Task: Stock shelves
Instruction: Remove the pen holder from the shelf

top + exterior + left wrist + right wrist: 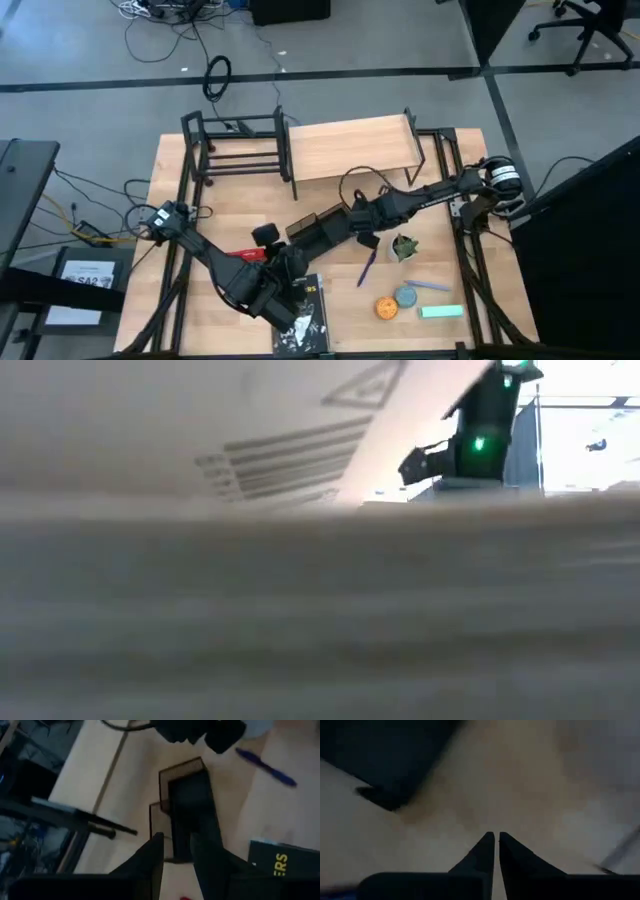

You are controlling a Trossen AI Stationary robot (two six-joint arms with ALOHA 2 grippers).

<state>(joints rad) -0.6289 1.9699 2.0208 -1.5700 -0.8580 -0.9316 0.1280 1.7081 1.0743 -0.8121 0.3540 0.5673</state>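
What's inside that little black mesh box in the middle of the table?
The left wrist view shows only a dark interior in the mesh box; no contents are discernible. From above, the right arm covers part of it.

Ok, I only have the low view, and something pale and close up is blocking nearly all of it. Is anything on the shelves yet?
Observer: Not that I can see. From above, the wooden plank shelf and the black tube rack beside it both look bare.
Operator: So where is the stock?
Observer: It is loose on the table on the right arm's side: a pen, an orange round item and a teal bar.
Operator: And what is the left gripper doing?
Observer: The left gripper is open and pointing at the black mesh organizer in the middle of the table.
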